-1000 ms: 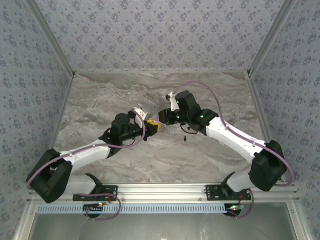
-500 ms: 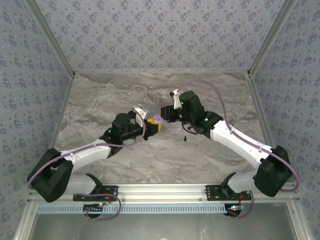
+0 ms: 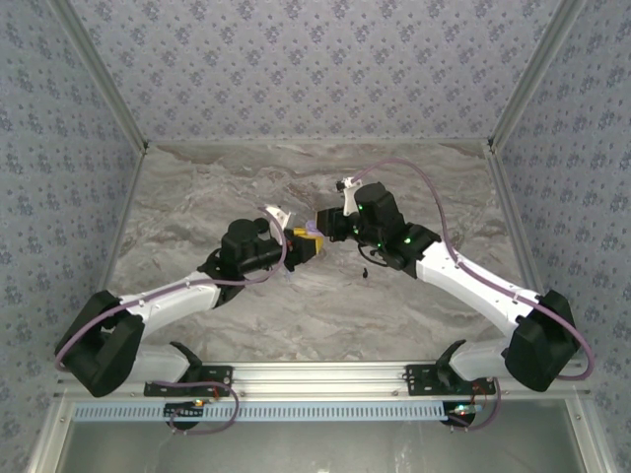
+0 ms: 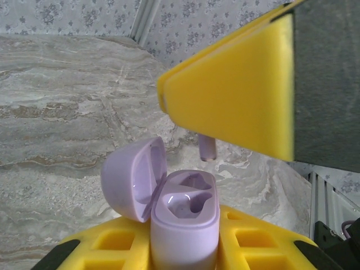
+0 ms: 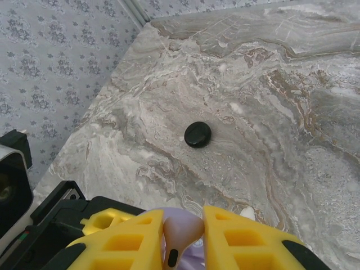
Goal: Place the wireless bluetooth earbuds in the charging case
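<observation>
My left gripper (image 4: 183,243) is shut on the lilac charging case (image 4: 184,216), which stands upright between its yellow fingers with the lid (image 4: 133,177) swung open to the left. Both wells in the case look empty. My right gripper (image 5: 183,232) is shut on a pale lilac earbud (image 5: 181,235), stem pointing down. In the left wrist view the earbud's stem (image 4: 207,148) hangs just above and behind the case, under the right gripper's yellow finger (image 4: 236,95). From above, the two grippers meet at mid-table around the case (image 3: 312,234).
A round black puck (image 5: 198,134) lies on the marble table (image 5: 281,84) beyond the right gripper. A small black piece (image 3: 365,269) sits on the table under the right forearm. Patterned walls and metal posts close in the back and sides.
The right gripper has shifted slightly up and toward the back with the earbud, closing in over the case. The left gripper has lifted the case a little.
</observation>
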{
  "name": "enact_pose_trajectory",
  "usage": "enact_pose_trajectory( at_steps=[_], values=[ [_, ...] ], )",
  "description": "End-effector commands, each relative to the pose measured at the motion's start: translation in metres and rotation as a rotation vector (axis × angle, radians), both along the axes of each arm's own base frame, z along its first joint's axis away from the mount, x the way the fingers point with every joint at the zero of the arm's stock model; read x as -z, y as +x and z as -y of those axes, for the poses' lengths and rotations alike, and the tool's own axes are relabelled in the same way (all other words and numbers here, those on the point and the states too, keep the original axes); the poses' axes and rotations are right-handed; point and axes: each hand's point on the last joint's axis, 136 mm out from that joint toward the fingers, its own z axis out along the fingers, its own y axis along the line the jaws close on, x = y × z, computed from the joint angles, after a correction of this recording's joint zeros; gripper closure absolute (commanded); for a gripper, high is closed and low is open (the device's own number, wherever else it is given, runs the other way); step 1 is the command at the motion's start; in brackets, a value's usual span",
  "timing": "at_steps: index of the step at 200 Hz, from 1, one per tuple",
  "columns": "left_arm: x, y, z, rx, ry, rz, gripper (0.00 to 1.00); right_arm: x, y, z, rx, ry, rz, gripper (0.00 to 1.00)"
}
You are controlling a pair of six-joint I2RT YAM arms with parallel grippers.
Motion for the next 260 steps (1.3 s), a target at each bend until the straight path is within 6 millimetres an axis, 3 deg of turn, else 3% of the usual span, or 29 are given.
enact_pose_trajectory(
  at_steps=[1,120,260],
  values=[
    [-0.021,-0.001,0.008,0.032,-0.046,0.04,0.74,-0.01,-0.001,0.002,0.016,0.024,0.028,0.76],
    [-0.037,0.003,0.008,0.016,-0.081,0.06,0.74,-0.007,-0.004,0.001,0.007,0.017,0.02,0.76],
    [-0.036,0.006,0.009,0.006,-0.073,0.06,0.74,-0.004,-0.008,-0.001,-0.011,0.025,-0.006,0.76]
  ],
)
